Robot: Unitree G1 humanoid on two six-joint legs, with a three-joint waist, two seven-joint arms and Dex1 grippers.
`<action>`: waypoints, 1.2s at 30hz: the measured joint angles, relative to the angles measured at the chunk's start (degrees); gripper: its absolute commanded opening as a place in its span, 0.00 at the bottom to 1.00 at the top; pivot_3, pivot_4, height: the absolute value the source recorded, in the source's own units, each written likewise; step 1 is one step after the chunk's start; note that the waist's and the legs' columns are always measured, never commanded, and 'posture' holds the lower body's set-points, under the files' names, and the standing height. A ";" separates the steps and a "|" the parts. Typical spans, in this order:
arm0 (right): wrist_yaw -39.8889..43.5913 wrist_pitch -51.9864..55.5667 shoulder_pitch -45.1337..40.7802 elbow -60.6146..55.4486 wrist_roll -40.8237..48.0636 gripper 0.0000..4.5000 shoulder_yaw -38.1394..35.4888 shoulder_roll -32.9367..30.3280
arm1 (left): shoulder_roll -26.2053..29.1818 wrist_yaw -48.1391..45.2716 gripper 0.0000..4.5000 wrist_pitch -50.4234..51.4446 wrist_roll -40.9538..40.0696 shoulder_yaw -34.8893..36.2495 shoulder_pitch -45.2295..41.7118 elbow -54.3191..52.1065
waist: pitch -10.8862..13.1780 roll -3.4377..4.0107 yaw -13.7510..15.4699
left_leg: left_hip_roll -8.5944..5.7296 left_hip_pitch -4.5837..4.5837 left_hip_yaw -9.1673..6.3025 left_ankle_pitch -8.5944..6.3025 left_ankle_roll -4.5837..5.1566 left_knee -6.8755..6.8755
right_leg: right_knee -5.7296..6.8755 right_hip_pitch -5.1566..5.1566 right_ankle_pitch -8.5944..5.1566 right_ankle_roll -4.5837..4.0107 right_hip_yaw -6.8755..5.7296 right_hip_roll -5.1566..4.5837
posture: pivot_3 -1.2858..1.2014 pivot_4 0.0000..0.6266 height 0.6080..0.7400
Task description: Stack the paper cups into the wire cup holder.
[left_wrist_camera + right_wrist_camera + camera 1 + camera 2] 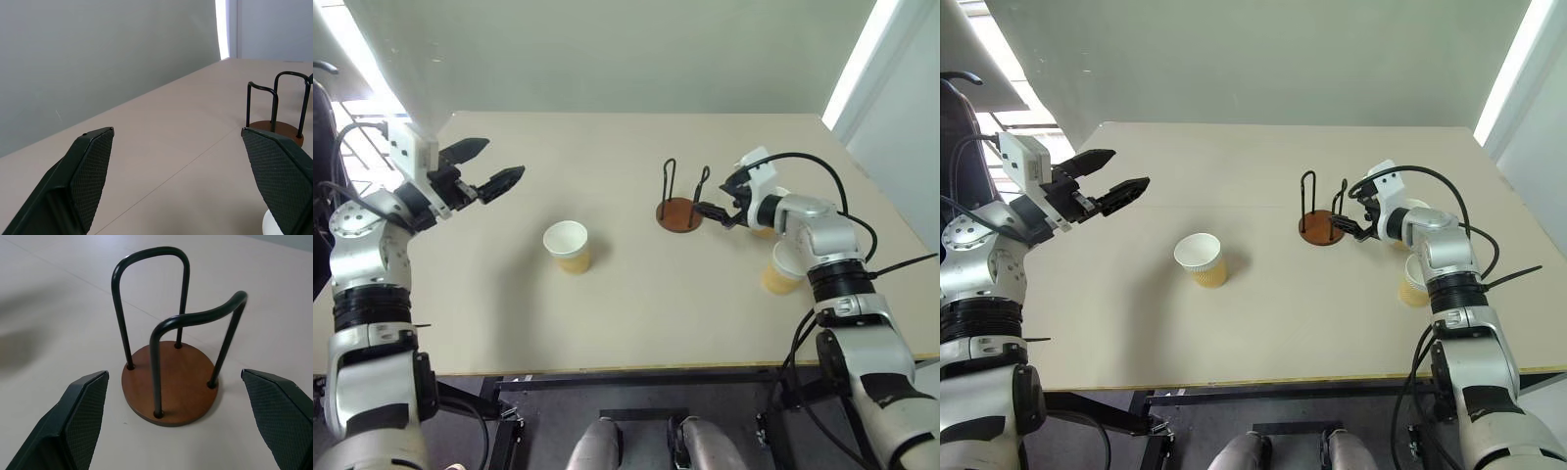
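Just right of the wire cup holder (pixel 679 211), right gripper (pixel 717 211) spread and empty; far left, left gripper (pixel 487 166) likewise spread.

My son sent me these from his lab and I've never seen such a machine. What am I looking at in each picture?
It is a two-armed robot at a table. The two wide pictures come from its head, looking down. The other two come from cameras on its wrists, looking out between the black fingers. The left gripper hangs open above the table, holding nothing. The right gripper, also open and empty, is by the wire cup holder. One paper cup stands mid-table; two more cups stand partly hidden behind the right arm.
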 measured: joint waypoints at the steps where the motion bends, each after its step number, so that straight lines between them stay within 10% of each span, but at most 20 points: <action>1: -0.05 -0.16 -0.47 0.47 -0.09 0.99 0.03 0.35 | 0.00 0.02 1.00 0.00 0.00 0.00 0.00 0.00 | 0.00 0.00 -0.01 | 0.00 0.00 0.00 0.00 0.00 0.00 | 0.00 0.00 -0.01 -0.01 0.00 0.00 | 0.52 0.24 1.00; 36: -2.75 -8.59 -3.89 11.31 -4.38 0.99 1.39 4.89 | 0.13 0.24 1.00 0.19 -0.01 0.01 0.00 -0.11 | 0.00 0.00 0.00 | 0.00 -0.10 -0.05 -0.14 -0.14 -0.01 | 0.02 -0.12 0.01 0.00 -0.03 -0.01 | 0.52 0.24 1.00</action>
